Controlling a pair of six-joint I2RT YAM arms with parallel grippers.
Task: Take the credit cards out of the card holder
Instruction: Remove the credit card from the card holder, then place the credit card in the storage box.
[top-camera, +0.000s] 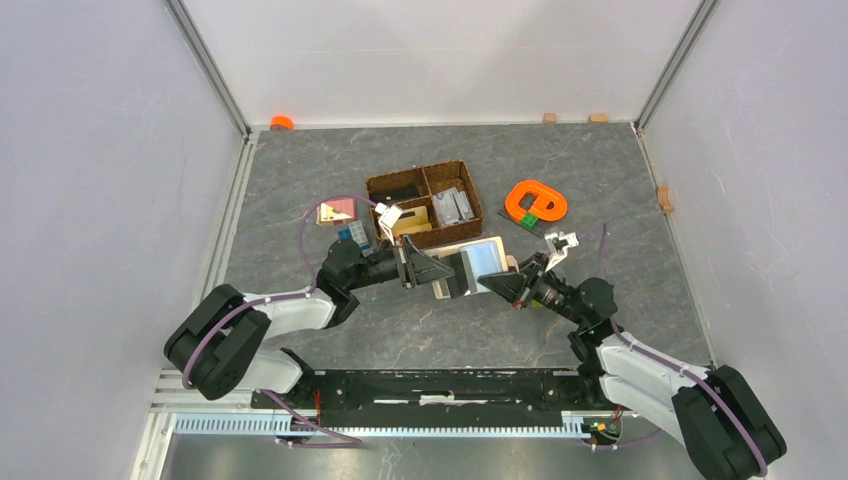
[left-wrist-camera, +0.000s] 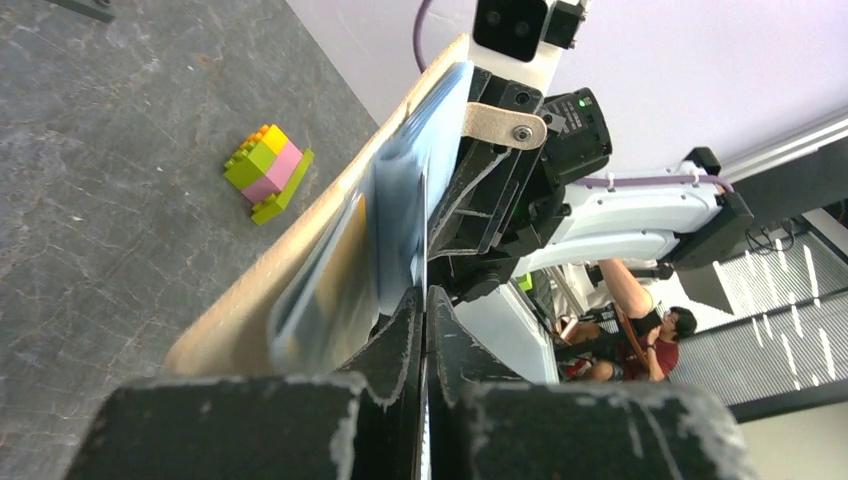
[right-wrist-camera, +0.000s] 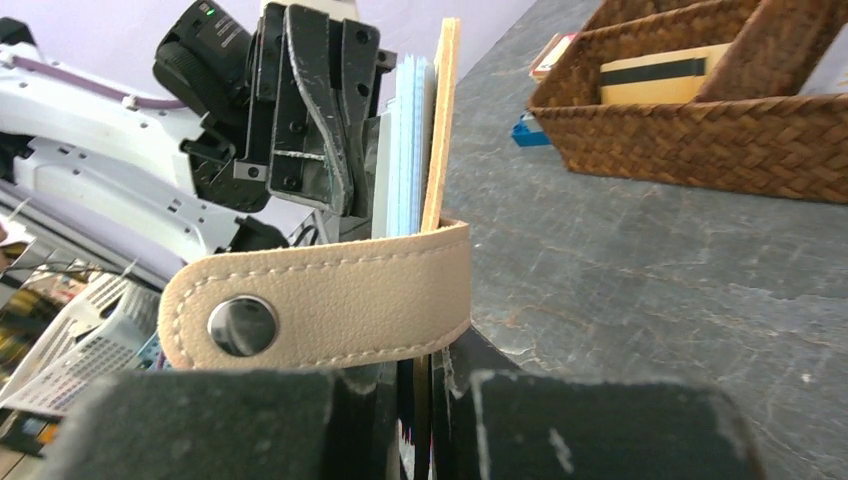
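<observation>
The beige card holder (top-camera: 482, 258) hangs open above the table between my two grippers, pale blue-grey side up. My right gripper (top-camera: 505, 283) is shut on its right edge. In the right wrist view the snap tab (right-wrist-camera: 330, 300) curls in front of that gripper (right-wrist-camera: 425, 370). Thin pale credit cards (right-wrist-camera: 405, 140) stand edge-on inside the card holder (right-wrist-camera: 440, 120). My left gripper (top-camera: 438, 272) is shut at the holder's left end on a card (top-camera: 455, 276) that sticks out. In the left wrist view the card (left-wrist-camera: 402, 220) runs down into the shut left gripper (left-wrist-camera: 425, 300), beside the card holder (left-wrist-camera: 300, 262).
A brown woven divided basket (top-camera: 418, 172) with cards and small items stands just behind the holder, also the basket (right-wrist-camera: 700, 130). An orange ring-shaped object (top-camera: 535, 202) lies to its right. Toy bricks (left-wrist-camera: 268, 172) and a pink-topped piece (top-camera: 336, 211) lie to its left.
</observation>
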